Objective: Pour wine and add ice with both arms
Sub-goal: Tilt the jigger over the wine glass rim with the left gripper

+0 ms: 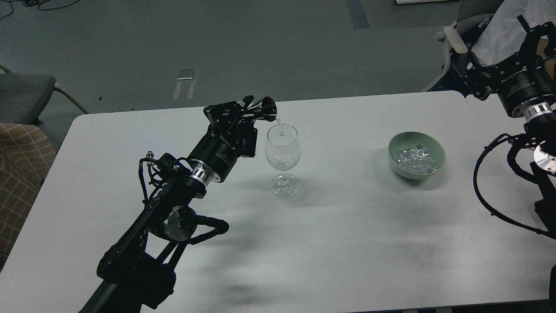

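Observation:
A clear wine glass point(282, 150) stands upright on the white table point(339, 217) near its middle. My left gripper point(243, 114) is shut on a small dark metal measuring cup point(264, 108), tilted with its mouth over the glass's rim. A thin clear stream falls from the cup into the glass. A pale green bowl point(417, 155) to the right holds several clear ice cubes point(414, 157). My right gripper point(527, 32) is raised beyond the table's far right corner, well away from the bowl; its fingers cannot be told apart.
A chair with a white cloth point(482, 30) stands behind the table's right corner. A grey chair point(26, 89) and a checked cushion point(19, 169) are at the left. Black cables point(495, 182) loop from my right arm over the table's right edge.

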Motion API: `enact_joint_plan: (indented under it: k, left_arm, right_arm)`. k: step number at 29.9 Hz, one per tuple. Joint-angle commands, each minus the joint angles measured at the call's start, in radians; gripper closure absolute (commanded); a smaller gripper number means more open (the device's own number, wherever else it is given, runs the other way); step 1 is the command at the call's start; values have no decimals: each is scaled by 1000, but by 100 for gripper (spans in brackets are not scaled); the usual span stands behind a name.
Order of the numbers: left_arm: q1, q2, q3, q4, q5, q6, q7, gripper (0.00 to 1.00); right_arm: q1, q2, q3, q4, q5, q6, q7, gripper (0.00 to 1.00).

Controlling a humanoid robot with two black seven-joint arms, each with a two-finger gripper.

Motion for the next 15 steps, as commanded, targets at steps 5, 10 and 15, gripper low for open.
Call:
enact_joint_plan:
  k: [5, 10, 15]
  left_arm:
    - [-26, 25, 4, 9, 19, 0, 0, 100]
    - [-39, 39, 6, 9, 42, 0, 0, 100]
    - [-39, 41, 6, 9, 71, -1, 0, 100]
  right_arm:
    - [0, 0, 6, 0, 1, 0, 1, 0]
    - [-2, 0, 7, 0, 1, 0, 1, 0]
    - [-2, 0, 7, -2, 1, 0, 1, 0]
